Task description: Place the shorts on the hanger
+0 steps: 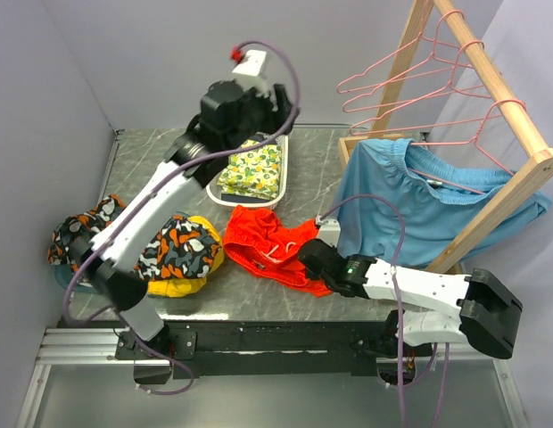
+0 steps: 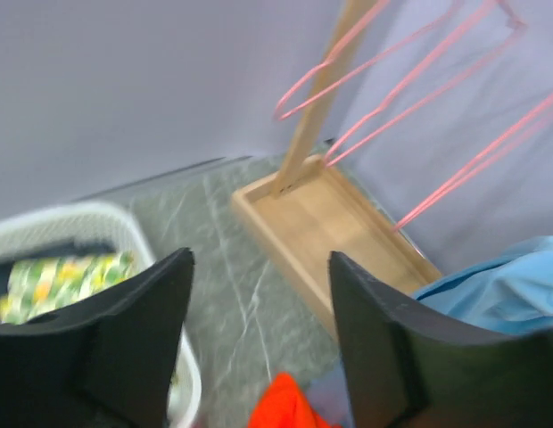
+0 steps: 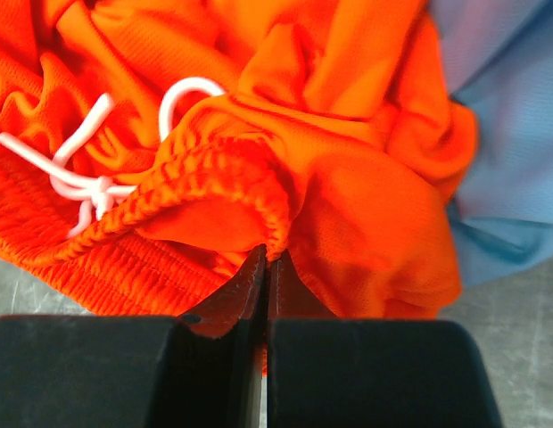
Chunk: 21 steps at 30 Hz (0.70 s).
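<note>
Red-orange shorts [image 1: 263, 245] look light and floppy, so the right gripper [image 3: 266, 264] pinching the stretchy waistband [image 3: 201, 174] seems smart; left gripper [image 2: 259, 272] hangs open.

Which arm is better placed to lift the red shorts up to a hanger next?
Right. The right hand is shut on the shorts at the waistband; the left hand is open and empty, raised near the white basket.

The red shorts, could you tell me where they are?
In the top view the red shorts lie at the table's front centre, between the patterned cloth and the blue shorts, pinched by the right claw.
</note>
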### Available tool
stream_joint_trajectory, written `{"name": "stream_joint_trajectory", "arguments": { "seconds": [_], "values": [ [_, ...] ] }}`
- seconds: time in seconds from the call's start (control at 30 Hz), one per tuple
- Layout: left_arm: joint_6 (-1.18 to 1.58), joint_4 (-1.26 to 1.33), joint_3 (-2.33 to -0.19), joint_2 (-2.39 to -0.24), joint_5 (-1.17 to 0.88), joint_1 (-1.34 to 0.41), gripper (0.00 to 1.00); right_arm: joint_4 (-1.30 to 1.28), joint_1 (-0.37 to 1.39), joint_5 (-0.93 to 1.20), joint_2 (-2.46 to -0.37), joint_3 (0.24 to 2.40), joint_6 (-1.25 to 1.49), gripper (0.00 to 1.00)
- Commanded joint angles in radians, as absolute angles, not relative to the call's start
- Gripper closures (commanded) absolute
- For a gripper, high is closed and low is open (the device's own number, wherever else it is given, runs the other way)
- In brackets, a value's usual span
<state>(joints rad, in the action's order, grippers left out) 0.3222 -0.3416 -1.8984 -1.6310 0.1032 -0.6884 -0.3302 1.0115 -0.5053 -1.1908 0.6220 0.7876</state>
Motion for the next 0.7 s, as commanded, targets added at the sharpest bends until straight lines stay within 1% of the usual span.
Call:
{"name": "stream_joint_trajectory", "arguments": {
  "seconds": [0.0,0.07,0.17,0.23,0.33,0.47,0.67],
  "values": [
    [0.115,-0.181,-2.074,-1.798,-0.182,-0.689,0.39,-0.245,1.006,-0.459,-1.229,0.617,0.762,1.00],
    [0.101,-0.155,-2.156,-1.882,-0.245,-0.689,0.41,-0.235,1.008,-0.446,-1.252,0.618,0.741,1.00],
    [0.109,-0.103,-2.219,-1.966,-0.339,-0.687,0.45,-0.229,1.002,-0.434,-1.276,0.620,0.707,1.00],
    [0.132,-0.043,-2.223,-1.991,-0.408,-0.689,0.45,-0.224,0.997,-0.425,-1.281,0.618,0.680,1.00],
    [0.158,0.049,-2.184,-2.000,-0.448,-0.689,0.46,-0.213,0.985,-0.413,-1.284,0.611,0.655,1.00],
    [0.183,0.078,-2.191,-2.019,-0.552,-0.689,0.46,-0.198,0.960,-0.385,-1.279,0.591,0.640,1.00],
    [0.186,0.091,-2.192,-2.023,-0.615,-0.690,0.47,-0.180,0.943,-0.336,-1.270,0.574,0.632,1.00]
  ]
}}
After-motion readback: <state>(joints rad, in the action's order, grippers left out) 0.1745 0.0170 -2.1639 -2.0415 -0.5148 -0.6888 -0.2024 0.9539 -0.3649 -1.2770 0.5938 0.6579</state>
